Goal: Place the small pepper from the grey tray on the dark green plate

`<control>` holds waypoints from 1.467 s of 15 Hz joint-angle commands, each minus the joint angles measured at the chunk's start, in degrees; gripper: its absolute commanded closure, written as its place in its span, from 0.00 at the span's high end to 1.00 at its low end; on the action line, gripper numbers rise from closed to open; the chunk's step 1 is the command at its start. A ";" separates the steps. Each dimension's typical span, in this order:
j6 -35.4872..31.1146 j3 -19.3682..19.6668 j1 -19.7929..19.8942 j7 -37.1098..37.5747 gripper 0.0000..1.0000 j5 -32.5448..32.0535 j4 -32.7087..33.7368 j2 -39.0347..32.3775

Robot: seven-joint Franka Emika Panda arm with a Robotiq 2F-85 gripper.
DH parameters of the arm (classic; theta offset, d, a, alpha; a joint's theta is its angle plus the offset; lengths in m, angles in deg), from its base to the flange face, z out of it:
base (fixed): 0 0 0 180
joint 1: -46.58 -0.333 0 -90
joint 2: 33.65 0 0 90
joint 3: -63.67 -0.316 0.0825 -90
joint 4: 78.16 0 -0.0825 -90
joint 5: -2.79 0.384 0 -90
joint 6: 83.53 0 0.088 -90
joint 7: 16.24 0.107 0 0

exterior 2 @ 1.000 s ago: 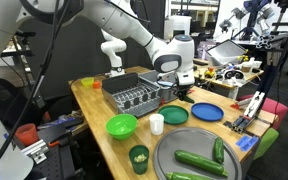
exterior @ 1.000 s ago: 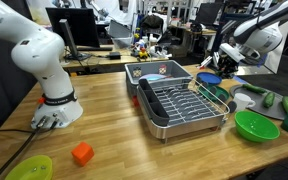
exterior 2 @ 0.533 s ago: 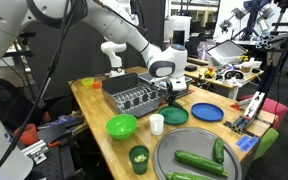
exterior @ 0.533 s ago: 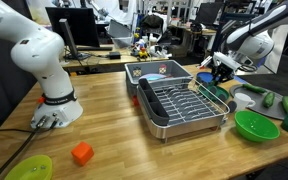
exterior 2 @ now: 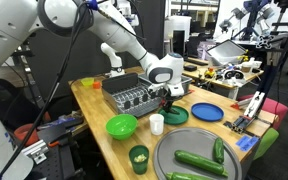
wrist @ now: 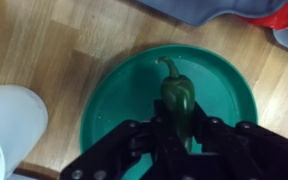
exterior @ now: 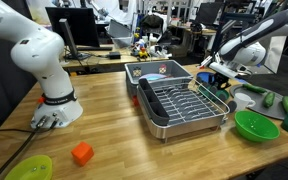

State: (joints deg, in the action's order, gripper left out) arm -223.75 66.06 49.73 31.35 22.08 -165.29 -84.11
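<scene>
In the wrist view my gripper [wrist: 177, 122] is shut on the small green pepper [wrist: 176, 92] and holds it just over the middle of the dark green plate [wrist: 114, 100]. I cannot tell whether the pepper touches the plate. In an exterior view the gripper [exterior 2: 174, 94] hangs low over the dark green plate [exterior 2: 174, 116], next to the dish rack. The grey tray [exterior 2: 189, 141] lies at the near edge and holds green cucumbers [exterior 2: 194, 158]. It also shows in an exterior view [exterior: 256, 89], to the right of the gripper [exterior: 216, 80].
A white cup [exterior 2: 156, 123] stands right beside the plate, and a blue plate [exterior 2: 206, 112] lies on its other side. The wire dish rack [exterior 2: 134, 96] and a bright green bowl [exterior 2: 122, 125] are close. An orange block [exterior: 81, 153] and a yellow-green plate [exterior: 29, 168] lie far off.
The arm has come down and moved toward the dish rack, bringing the pepper low over the dark green plate. Nothing else has moved.
</scene>
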 commanded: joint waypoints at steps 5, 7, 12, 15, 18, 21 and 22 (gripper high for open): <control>2.34 3.45 -2.58 1.50 0.20 -4.41 7.44 -5.52; 2.48 4.01 -2.75 1.80 0.51 -5.19 8.65 -6.40; 2.19 3.62 -1.90 0.77 0.82 -4.78 7.64 -4.97; 2.01 2.87 -1.06 -0.14 0.99 -3.90 6.06 -2.85; 1.19 3.67 -1.58 0.91 1.00 -4.45 7.70 -3.67; 1.22 3.68 -1.57 0.92 1.00 -4.46 7.62 -3.41; 1.15 3.67 -1.67 0.93 1.00 -4.47 7.64 -3.72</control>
State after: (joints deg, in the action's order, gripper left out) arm -222.76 69.76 47.97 32.28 17.67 -157.92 -87.68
